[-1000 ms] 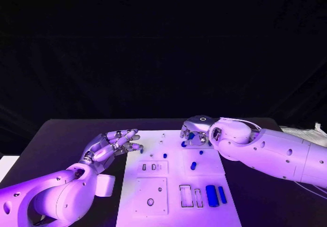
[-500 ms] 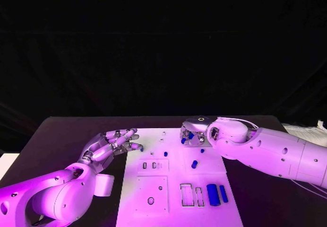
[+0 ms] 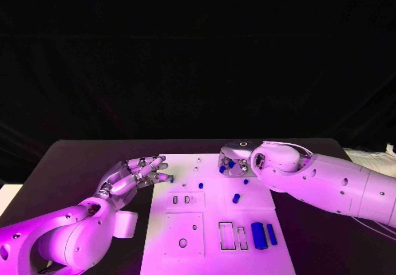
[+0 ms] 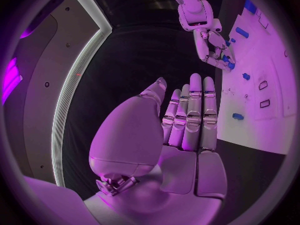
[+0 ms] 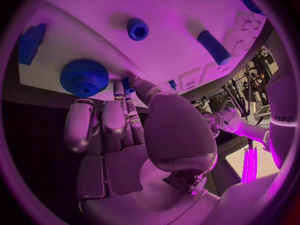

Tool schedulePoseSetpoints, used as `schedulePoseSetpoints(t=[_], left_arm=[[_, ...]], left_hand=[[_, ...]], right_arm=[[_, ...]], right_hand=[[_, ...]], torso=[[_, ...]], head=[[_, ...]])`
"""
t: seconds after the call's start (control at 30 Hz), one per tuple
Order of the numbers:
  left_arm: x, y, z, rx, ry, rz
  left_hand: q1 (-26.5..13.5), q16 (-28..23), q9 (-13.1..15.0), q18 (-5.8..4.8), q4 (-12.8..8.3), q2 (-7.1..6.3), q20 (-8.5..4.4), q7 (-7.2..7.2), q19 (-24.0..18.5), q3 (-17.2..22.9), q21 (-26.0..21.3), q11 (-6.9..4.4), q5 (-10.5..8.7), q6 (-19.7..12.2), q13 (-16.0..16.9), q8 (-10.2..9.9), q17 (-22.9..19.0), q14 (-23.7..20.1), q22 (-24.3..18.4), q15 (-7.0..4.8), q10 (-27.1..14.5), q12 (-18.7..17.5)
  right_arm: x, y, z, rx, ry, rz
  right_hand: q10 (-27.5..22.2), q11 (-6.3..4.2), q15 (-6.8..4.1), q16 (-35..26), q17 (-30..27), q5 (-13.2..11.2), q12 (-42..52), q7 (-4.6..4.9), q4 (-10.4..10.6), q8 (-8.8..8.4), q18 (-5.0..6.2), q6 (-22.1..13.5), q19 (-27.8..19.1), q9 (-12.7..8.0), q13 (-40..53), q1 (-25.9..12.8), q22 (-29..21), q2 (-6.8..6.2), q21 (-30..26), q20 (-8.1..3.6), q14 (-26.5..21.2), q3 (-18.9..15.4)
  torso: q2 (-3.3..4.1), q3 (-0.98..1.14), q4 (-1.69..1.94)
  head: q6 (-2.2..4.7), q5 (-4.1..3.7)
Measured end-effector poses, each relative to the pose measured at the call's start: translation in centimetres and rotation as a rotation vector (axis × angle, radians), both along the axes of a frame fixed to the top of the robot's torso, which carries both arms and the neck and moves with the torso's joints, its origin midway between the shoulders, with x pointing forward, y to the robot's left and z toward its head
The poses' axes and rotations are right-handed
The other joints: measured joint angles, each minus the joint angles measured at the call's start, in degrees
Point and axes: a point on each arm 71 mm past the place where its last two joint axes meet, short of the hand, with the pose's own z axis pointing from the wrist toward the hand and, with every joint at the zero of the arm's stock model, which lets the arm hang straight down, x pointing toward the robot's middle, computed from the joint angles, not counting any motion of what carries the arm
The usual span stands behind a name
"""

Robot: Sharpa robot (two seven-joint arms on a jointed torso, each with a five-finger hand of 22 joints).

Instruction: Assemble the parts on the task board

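Note:
The white task board (image 3: 210, 259) lies in the middle of the table. My right hand (image 3: 233, 163) is curled over its far end. In the right wrist view its fingers (image 5: 103, 120) reach a blue gear (image 5: 84, 78) lying flat near the board's edge. Thumb and finger pinch a small blue part (image 5: 129, 89). My left hand (image 3: 138, 173) hovers at the board's left edge, fingers straight and apart, holding nothing. Its fingertips (image 4: 197, 85) are close to a small blue part (image 4: 237, 116).
Loose blue parts lie on the board: a short peg (image 3: 200, 187), a longer one (image 3: 235, 198), and two long bars (image 3: 257, 235) at the near right beside rectangular slots (image 3: 224, 236). A black table (image 3: 74, 166) surrounds the board.
My right hand has come down a little; the camera has shifted slightly.

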Motion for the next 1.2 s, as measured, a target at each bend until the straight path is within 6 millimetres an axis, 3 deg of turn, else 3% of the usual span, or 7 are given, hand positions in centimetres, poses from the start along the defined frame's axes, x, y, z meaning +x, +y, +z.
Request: schedulePoseSetpoints(t=[0.07, 0.13, 0.47, 0.63, 1.13, 1.2], left_arm=[[0.0, 0.0, 0.0, 0.000, 0.001, 0.000], [0.0, 0.0, 0.0, 0.000, 0.001, 0.000], [0.1, 0.1, -0.1, 0.004, 0.006, 0.001], [0.1, 0.1, -0.1, 0.006, 0.009, 0.002], [0.1, 0.2, -0.2, 0.011, 0.018, 0.003], [0.1, 0.2, -0.2, 0.011, 0.019, 0.002]], left_hand=[[0.00, 0.00, 0.00, 0.00, 0.00, 0.00, 0.00, 0.00, 0.00, 0.00, 0.00, 0.00, 0.00, 0.00, 0.00, 0.00, 0.02, 0.00, 0.00, 0.00, 0.00, 0.00], [0.00, 0.00, 0.00, 0.01, 0.00, 0.00, 0.00, 0.00, 0.00, 0.00, 0.00, 0.00, 0.00, 0.00, 0.00, 0.00, 0.02, 0.00, 0.00, 0.00, 0.00, -0.21], [0.00, 0.00, 0.01, 0.00, -0.32, 0.00, 0.20, 0.21, 0.20, -0.01, 0.00, 0.20, 0.00, -0.21, 0.00, -0.22, 0.20, 0.00, 0.00, 0.00, -0.20, -0.21], [0.00, 0.00, 0.01, -0.01, -0.34, 0.00, 0.20, 0.23, 0.20, 0.01, 0.00, -0.01, 0.00, -0.23, 0.00, -0.22, 0.31, 0.00, -0.06, 0.00, -0.40, -0.21], [0.00, 0.00, 0.01, 0.00, -0.54, 0.00, 0.20, 0.41, 0.20, 0.21, 0.00, 0.19, 0.00, -0.42, 0.01, -0.22, 0.52, 0.00, -0.10, 0.00, -0.61, -0.21], [0.00, 0.00, 0.01, 0.00, -0.54, 0.00, 0.20, 0.41, 0.20, 0.21, 0.00, 0.20, 0.00, -0.42, 0.01, -0.22, 0.52, 0.00, -0.10, 0.00, -0.61, -0.21]], right_arm=[[0.0, 0.0, 0.0, 0.001, -0.002, 0.001], [0.0, 0.0, 0.1, 0.004, -0.005, 0.002], [-0.6, 0.4, 0.4, 0.037, -0.036, 0.023], [-0.5, 0.6, 1.2, 0.053, -0.061, 0.025], [0.6, 3.0, 2.3, 0.097, -0.132, 0.018], [0.8, 3.3, 2.4, 0.100, -0.141, 0.015]], right_hand=[[0.52, -0.30, 0.00, 0.25, 0.31, -0.02, 0.00, -0.05, 0.18, -0.02, 0.00, 0.65, 0.21, 0.01, 0.03, 0.17, 0.63, 0.17, 0.41, -0.21, 0.00, 0.46], [1.19, -0.46, 0.00, 0.71, 0.68, -0.35, 0.00, -0.12, 0.52, 0.22, -0.87, 1.28, 0.54, 0.01, 0.11, 0.27, 1.55, 0.26, 1.09, -0.30, 0.00, 0.80], [3.81, -1.24, -0.35, 1.67, 1.40, -1.03, 0.00, -0.70, 3.53, 0.63, -0.90, 2.93, 1.65, 0.07, 0.22, 0.20, 5.02, 0.40, 3.29, -0.70, -0.07, 1.24], [4.84, -1.67, -0.85, 2.33, 1.92, -1.24, 0.00, -0.60, 4.07, 0.63, -0.90, 3.21, 1.96, 0.03, 0.28, -0.11, 6.37, 0.70, 4.01, -0.73, 0.01, 1.47], [4.93, -1.76, -0.84, 2.50, 1.96, -1.57, 0.00, -0.61, 4.48, 0.63, -0.90, 3.22, 2.16, 0.03, 0.27, -0.34, 6.66, 0.91, 4.12, -0.93, 0.01, 1.07], [4.93, -1.75, -0.84, 2.56, 2.01, -1.57, 0.00, -0.62, 4.67, 0.63, -1.50, 3.21, 2.16, 0.03, 0.27, -0.34, 6.66, 0.91, 4.12, -0.93, 0.01, 1.27]], torso=[[0.07, -0.04, 0.04], [0.12, -0.06, 0.09], [0.42, -0.20, 0.29], [0.56, -0.27, 0.42], [0.89, -0.34, 0.76], [0.92, -0.37, 0.81]], head=[[0.08, -0.08], [0.17, -0.11], [0.79, -0.29], [1.14, -0.38], [1.47, -0.22], [1.51, -0.22]])
